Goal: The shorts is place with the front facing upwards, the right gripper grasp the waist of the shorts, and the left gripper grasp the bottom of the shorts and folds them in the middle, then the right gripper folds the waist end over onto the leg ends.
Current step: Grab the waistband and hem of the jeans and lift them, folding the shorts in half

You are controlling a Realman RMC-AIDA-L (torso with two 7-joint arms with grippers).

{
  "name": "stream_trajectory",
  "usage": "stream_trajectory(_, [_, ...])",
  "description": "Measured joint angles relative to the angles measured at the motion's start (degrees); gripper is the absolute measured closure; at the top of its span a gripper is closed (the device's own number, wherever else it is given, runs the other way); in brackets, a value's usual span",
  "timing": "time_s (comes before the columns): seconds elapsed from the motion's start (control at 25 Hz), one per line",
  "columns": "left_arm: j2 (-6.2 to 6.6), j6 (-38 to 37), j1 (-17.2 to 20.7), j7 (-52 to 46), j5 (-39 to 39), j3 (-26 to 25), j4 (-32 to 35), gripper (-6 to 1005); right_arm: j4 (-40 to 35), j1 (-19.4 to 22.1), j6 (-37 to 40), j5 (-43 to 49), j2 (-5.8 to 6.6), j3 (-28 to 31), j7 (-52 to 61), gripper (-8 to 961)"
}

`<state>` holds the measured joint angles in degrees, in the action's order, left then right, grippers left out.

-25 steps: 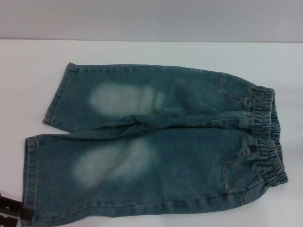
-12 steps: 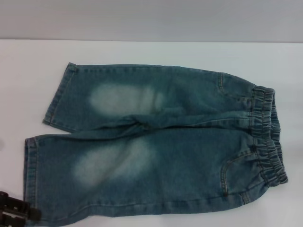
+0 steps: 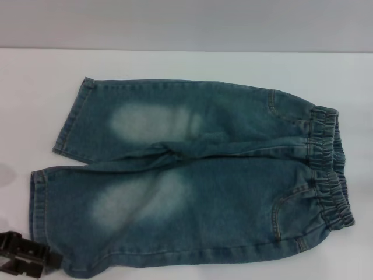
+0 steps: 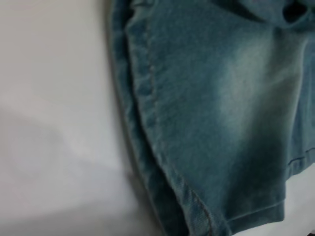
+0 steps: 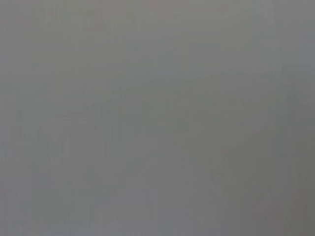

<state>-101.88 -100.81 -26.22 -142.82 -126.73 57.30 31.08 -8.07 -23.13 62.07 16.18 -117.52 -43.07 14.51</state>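
Left gripper (image 3: 26, 261) nearer stitched denim bottom (image 3: 39, 219).

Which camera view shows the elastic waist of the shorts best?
The head view shows it best: the whole ruffled waist lies at the right end of the shorts, unobstructed. The left wrist view shows only denim near a leg hem, not the waist. The right wrist view shows plain grey, nothing of the shorts.
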Motion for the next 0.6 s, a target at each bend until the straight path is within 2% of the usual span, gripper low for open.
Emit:
stream_trajectory(0.2, [-0.58,-0.09,-0.60,0.63,0.18,-0.62,0.60,291,0.08,0.15,-0.06,0.00,0.00,-0.10,0.00,164])
stream_trajectory(0.6, [-0.45,-0.67,-2.72,0.83,0.23,-2.13,0.73,291,0.34,0.49,-0.11,0.00,-0.20,-0.08,0.00,165])
